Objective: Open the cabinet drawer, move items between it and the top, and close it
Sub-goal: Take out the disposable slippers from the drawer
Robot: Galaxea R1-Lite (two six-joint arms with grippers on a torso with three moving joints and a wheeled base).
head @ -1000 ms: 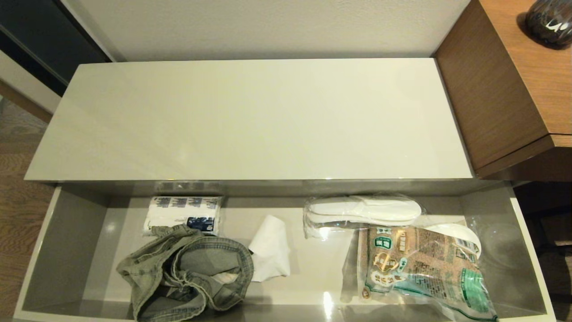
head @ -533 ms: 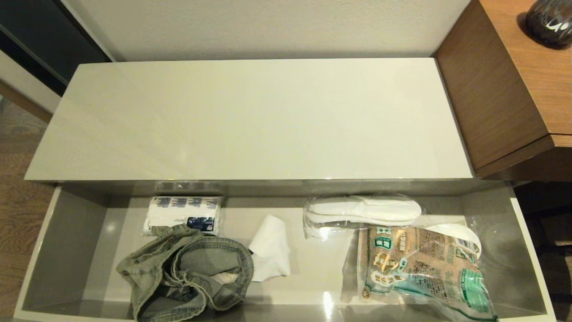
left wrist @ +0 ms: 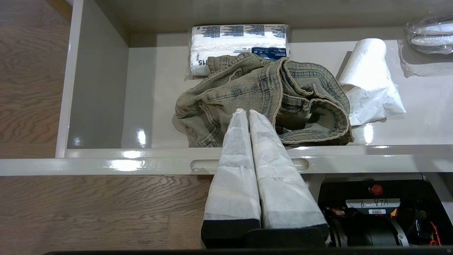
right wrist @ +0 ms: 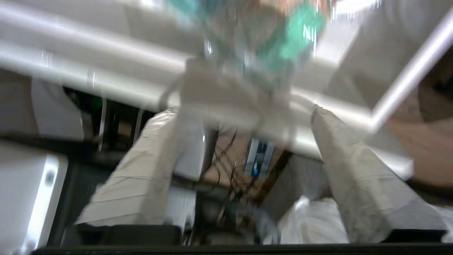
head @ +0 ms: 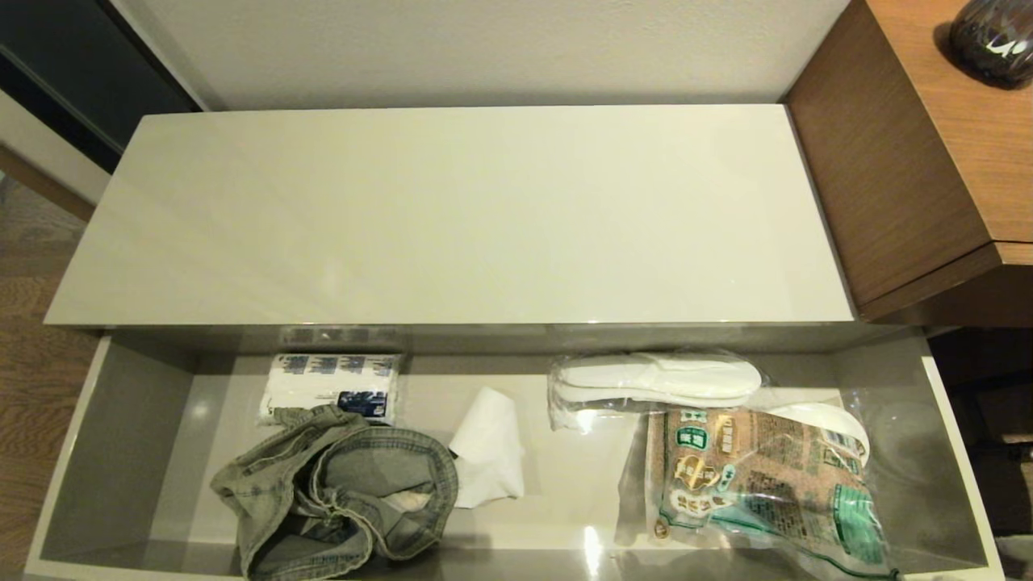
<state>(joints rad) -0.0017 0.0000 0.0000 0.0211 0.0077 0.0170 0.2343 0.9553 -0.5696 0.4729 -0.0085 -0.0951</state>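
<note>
Below the bare top [head: 452,210], the cabinet drawer [head: 113,452] stands fully pulled out with everything still inside: the denim garment [head: 339,492] at its front left, the wrapped slippers [head: 658,381] at the back right. Across the last second nothing in the drawer has shifted, so no item has been moved up yet. The right end effector [right wrist: 244,113], blurred, has its fingers spread apart and empty near the drawer's front rim by the food packet [head: 767,484]. The left end effector [left wrist: 246,112] is closed and empty before the front. Print on the paper pack [left wrist: 239,35] is unreadable except "15".
</note>
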